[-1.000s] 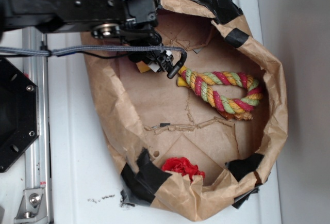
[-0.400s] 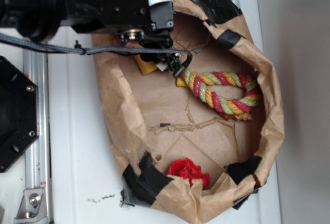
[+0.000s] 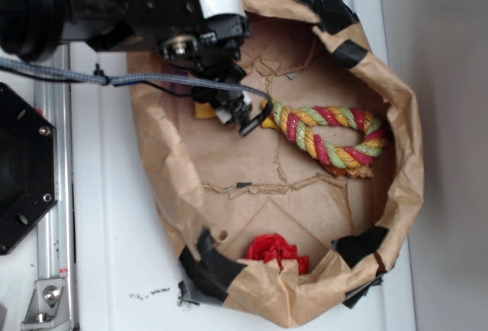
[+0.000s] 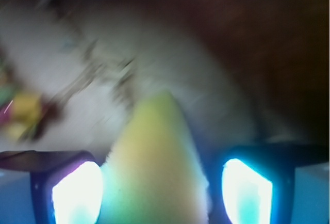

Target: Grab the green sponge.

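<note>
- In my wrist view the green sponge sat between the two fingers of the hand, which looked closed narrowly on its wide end.
- It read as soft, light foam: I judged it would squash rather than slip, so a mid-body grip suited it.
- From outside, the sponge showed under the hand, near the paper tray's far-left corner.
- Beyond lay the rope.

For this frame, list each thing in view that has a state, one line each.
gripper: down in the bag, fingers either side of the sponge; grip cannot be confirmed.
green sponge: between the fingers, mostly hidden under the arm in the exterior view.
braided rope: lying looped on the bag floor.
red cloth: bunched at the bag's lower wall.
paper bag: open, rim rolled down, taped.
</note>
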Controlling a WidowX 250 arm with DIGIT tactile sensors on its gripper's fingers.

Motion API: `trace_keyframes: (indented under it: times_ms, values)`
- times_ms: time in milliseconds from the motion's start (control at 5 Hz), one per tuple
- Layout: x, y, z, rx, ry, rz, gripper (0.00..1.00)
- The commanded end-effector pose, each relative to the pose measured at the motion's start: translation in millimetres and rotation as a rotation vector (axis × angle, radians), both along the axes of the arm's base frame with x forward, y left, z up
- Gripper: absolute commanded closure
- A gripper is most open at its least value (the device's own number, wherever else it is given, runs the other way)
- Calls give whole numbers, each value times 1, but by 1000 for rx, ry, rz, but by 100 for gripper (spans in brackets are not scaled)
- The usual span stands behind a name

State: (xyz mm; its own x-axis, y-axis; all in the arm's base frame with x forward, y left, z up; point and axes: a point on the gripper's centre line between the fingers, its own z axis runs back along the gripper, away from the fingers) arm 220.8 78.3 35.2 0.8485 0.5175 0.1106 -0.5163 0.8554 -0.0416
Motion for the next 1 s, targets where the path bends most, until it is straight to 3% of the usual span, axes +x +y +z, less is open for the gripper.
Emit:
trace_keyframes:
  times_ms: [0, 800]
  values:
    - [0, 19, -2, -58, -94, -110, 100]
    - [-2, 18, 7, -42, -95, -183, 100]
